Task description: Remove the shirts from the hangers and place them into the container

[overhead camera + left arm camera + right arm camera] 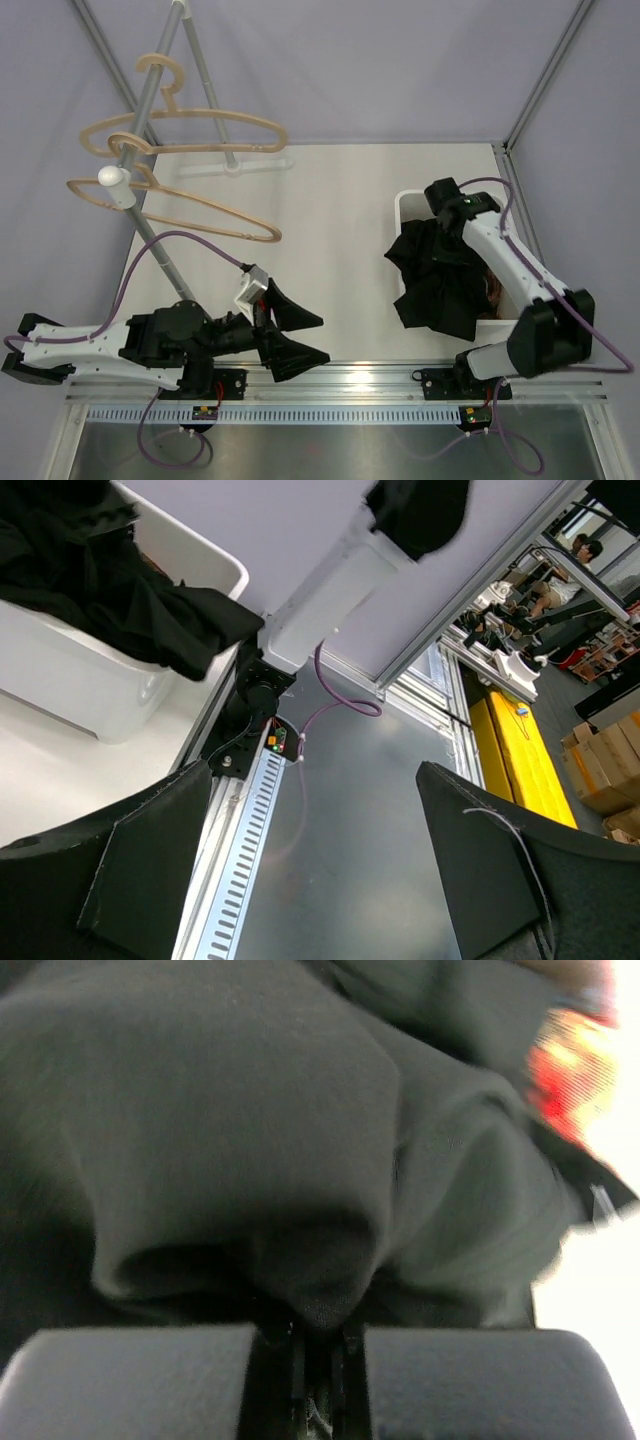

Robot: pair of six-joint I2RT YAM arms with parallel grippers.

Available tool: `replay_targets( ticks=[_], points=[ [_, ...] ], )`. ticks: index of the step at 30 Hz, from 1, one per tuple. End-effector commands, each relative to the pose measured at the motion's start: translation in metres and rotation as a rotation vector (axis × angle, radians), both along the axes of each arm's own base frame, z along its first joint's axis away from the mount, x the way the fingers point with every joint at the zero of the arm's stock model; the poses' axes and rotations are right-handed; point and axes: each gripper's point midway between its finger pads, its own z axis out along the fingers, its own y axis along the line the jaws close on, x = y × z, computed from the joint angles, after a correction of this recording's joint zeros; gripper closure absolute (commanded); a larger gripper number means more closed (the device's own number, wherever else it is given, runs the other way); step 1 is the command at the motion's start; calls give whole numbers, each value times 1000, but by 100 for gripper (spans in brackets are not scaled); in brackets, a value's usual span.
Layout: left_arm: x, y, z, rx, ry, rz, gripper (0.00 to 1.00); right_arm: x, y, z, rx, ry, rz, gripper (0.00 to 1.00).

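A soft, matte fold of the black shirt (250,1140) is pinched in the nearly closed right gripper (318,1360). The shirt is draped, crumpled, over the smooth white plastic container (408,205), with the red plaid shirt (565,1070) glimpsed beside it. The left gripper (300,335) is spread wide and empty. The bowed wooden hangers (270,135) are hung on the grey metal rail (150,100).

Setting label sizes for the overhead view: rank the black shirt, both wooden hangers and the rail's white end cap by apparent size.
1. The black shirt, most area.
2. The far wooden hanger and near wooden hanger look alike; no ranking between them.
3. The white end cap, smallest.
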Motion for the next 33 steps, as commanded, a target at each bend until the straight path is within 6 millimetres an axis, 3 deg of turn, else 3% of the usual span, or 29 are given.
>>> replay_targets(
  ticks=[1, 6, 10, 12, 13, 14, 15, 17, 18, 23, 26, 30, 33],
  points=[
    [-7, 2, 14, -79, 18, -33, 11, 14, 33, -52, 116, 193, 12, 92],
    [-11, 3, 6, -72, 31, -54, 12, 25, 41, -82, 129, 238, 2, 92],
    [-8, 3, 4, -66, 29, -40, 12, 22, 30, -79, 86, 190, -27, 77],
    [-8, 1, 2, -60, 29, -41, 11, 20, 27, -77, 76, 177, -36, 65],
    [-9, 0, 4, -64, 27, -43, 11, 22, 24, -67, 73, 133, -42, 54],
    [-9, -1, 2, -58, 29, -43, 11, 21, 22, -60, 66, 108, -50, 37],
    [-9, -2, 2, -57, 29, -44, 11, 22, 19, -52, 61, 79, -58, 28],
    [-8, -5, -1, -40, 32, -37, 11, 18, 8, -23, 27, 3, -82, 7],
    [-7, -7, -3, -31, 34, -31, 11, 20, 3, 1, 21, -73, -95, 1],
    [-2, -14, -8, 2, 42, -1, 1, -2, -11, 73, 23, -212, -109, 0],
    [4, -18, -14, 40, 48, 32, 1, -16, -14, 101, 58, -305, -90, 1],
    [9, -24, -22, 85, 57, 68, 1, -23, -10, 111, 82, -337, -1, 1],
    [11, -30, -25, 101, 59, 81, 1, -25, 25, 115, 261, -393, 150, 1]
  ],
)
